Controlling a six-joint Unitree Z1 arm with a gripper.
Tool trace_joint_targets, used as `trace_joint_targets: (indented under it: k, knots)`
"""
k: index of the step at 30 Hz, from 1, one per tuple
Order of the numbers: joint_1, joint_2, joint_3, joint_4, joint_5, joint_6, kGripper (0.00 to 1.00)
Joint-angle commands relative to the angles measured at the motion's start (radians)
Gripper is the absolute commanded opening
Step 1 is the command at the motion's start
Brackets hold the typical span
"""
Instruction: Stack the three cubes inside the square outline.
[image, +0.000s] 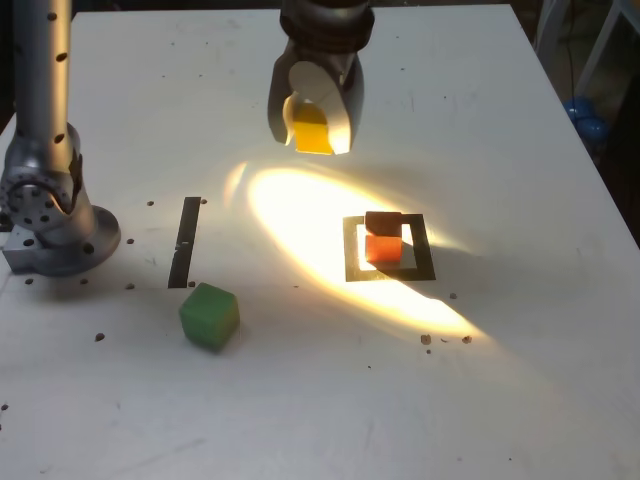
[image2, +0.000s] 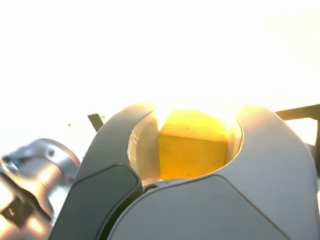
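On the white table's far side, the gripper (image: 316, 125) grips yellow.Above the white table (image: 480, 120), gripper (image: 316, 140) clamps yellow cube (image: 312, 132).

The exterior view looks down at a slant on the table (image: 480, 350) from well off the arm (image: 52, 190), taking in its base at the exterior view's left. The wrist view sits close behind the gripper (image2: 187, 135), facing out along it. Both share the yellow cube (image2: 192, 145), the base and part of the outline (image2: 318, 130).
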Motion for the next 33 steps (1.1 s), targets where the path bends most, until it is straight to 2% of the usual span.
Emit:
trace_joint_targets:
  k: [1,7,17,24,33]
  knots:
    - [-0.031,0.031,-0.053,0.037,-0.017,-0.035,0.38]
    - [-0.104,0.102,-0.177,0.088,-0.075,-0.129,0.38]
    - [-0.157,0.181,-0.237,0.092,-0.141,-0.222,0.38]
    - [-0.158,0.216,-0.243,0.089,-0.162,-0.224,0.38]
    - [-0.162,0.24,-0.245,0.083,-0.168,-0.222,0.38]
